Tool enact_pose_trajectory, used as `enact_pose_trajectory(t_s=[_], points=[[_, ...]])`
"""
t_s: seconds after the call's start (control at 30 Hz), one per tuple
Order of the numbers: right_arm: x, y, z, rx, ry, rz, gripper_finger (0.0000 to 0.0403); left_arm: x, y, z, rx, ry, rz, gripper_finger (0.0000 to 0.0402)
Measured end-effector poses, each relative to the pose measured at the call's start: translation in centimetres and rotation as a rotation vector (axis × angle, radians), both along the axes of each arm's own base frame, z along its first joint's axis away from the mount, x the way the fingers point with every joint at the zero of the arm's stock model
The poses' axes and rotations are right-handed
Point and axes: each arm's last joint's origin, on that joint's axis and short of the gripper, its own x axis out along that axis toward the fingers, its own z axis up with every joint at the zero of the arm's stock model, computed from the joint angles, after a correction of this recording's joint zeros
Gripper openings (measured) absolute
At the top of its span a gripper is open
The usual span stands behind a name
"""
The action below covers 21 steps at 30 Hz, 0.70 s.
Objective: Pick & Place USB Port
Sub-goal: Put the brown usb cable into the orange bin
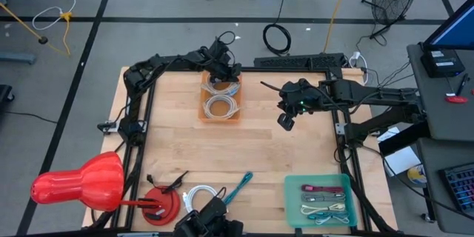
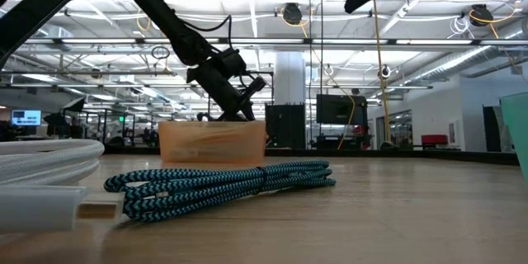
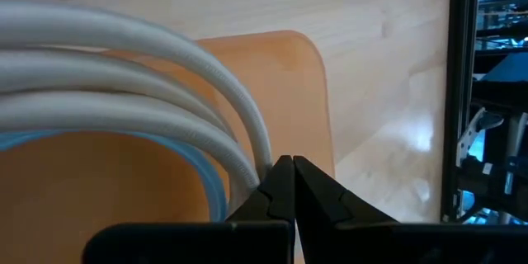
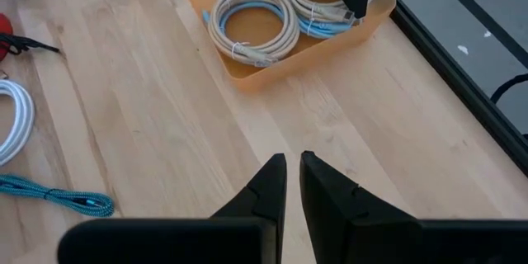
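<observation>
Orange tray (image 1: 221, 112) already holds coiled cables (image 4: 256, 23), and the left gripper (image 3: 293, 183), fingers together and empty, sits at a coil inside it, while the right gripper (image 4: 292, 183), nearly closed on nothing, hovers over bare table, so more cables near the table's front edge seem left.

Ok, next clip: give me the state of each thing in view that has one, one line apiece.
Left gripper: jaws shut, down in the orange bin beside a coil.
Right gripper: jaws nearly together, nothing held, over bare table.
Orange bin: upright, holding two coiled grey cables.
Green tray: flat on the table, cables lying in it.
Teal braided cable: bundled, lying loose on the table.
White cable: coiled on the table.
</observation>
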Motion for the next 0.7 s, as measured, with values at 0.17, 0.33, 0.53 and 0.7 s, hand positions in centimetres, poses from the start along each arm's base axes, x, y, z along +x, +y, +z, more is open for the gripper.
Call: enact_pose_trajectory(t_s=[0.17,0.33,0.53,0.7], points=[[0.00,0.01,0.00,0.000,0.000,0.000,0.0029,-0.23,-0.23,-0.26,-0.017,0.048,0.009,0.0000],[-0.01,0.00,0.00,0.000,0.001,0.000,0.0029,-0.26,-0.75,-0.70,-0.004,0.110,-0.005,0.0000],[-0.01,0.01,-0.01,-0.001,0.002,0.002,0.0029,-0.24,-0.81,-0.84,0.000,0.118,0.001,0.0000],[-0.01,0.00,-0.01,-0.002,0.003,0.004,0.0029,0.15,-0.58,-0.48,0.007,0.051,-0.009,0.0000]])
